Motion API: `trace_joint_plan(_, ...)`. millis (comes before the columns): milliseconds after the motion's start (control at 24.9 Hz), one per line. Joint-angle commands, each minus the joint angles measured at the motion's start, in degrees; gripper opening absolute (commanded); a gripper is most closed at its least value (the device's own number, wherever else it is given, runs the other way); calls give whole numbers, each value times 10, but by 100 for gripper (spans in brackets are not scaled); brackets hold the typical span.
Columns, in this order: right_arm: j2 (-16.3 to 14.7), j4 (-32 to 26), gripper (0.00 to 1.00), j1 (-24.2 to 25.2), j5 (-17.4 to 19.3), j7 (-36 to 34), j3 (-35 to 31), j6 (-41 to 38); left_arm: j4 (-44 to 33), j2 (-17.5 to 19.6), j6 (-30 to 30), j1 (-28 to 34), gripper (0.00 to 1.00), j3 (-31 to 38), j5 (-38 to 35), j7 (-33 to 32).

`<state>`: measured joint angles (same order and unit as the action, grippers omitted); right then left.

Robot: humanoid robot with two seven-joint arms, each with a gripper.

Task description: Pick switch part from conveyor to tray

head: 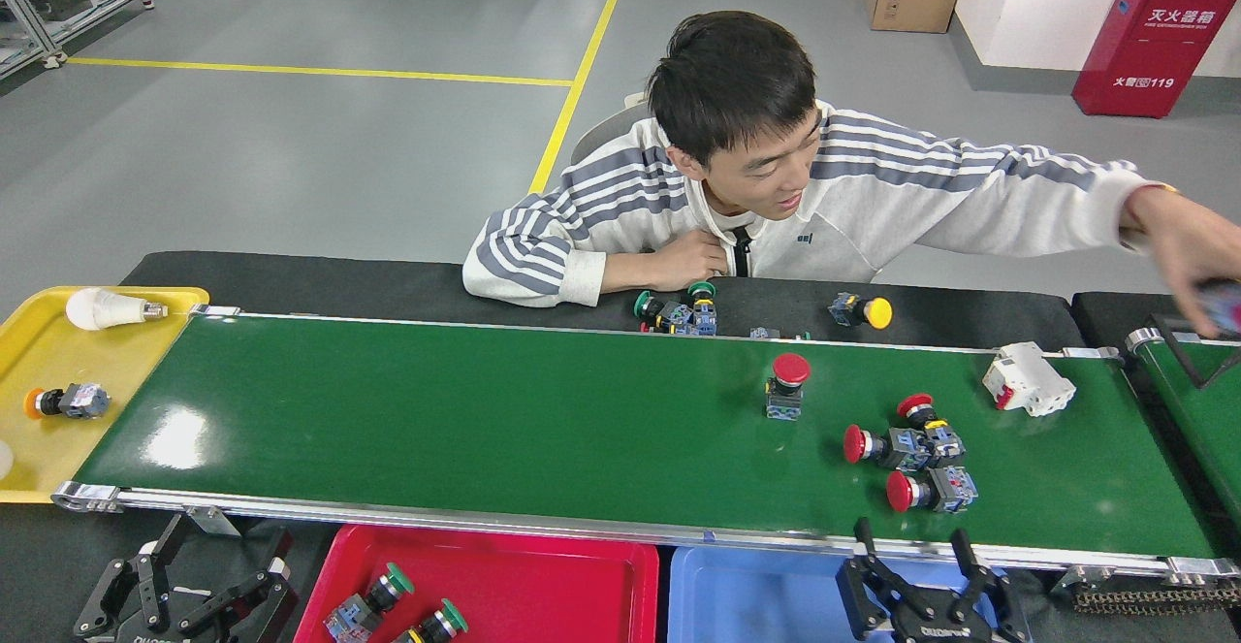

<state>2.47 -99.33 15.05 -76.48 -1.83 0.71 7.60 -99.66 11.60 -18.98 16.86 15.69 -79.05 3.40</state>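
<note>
On the right half of the green conveyor point(436, 420), one red-capped switch part point(786, 387) stands upright. Three more red-capped ones point(911, 449) lie clustered to its right, and a white block part point(1028, 379) rests near the far rail. The red tray point(543, 585) below the near rail holds two green-capped switch parts point(373, 604). My right gripper point(911, 532) is open and empty over the blue tray point(756, 594), its fingers pointing at the red cluster. My left gripper point(208, 570) rests open and empty at the bottom left, below the belt.
A person sits behind the belt, one arm stretched right with a hand point(1188, 250) over a second green belt point(1197, 410). More switches point(674, 313) lie on the black table edge. A yellow tray point(58, 439) at the left end holds a bulb and an orange-capped switch.
</note>
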Motion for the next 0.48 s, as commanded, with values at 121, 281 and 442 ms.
trace_joint_plan(121,2,-3,99,-27,-4,39,3,43,-3,3,3,-3,100,3,-1,2)
trace_joint_plan(281,1,19,99,-72,-7,102,32,41,1,4,3,-7,100,3,-1,2)
trace_joint_plan(442,-12,42,99,-103,-11,111,72,40,7,6,3,-13,100,1,-1,2)
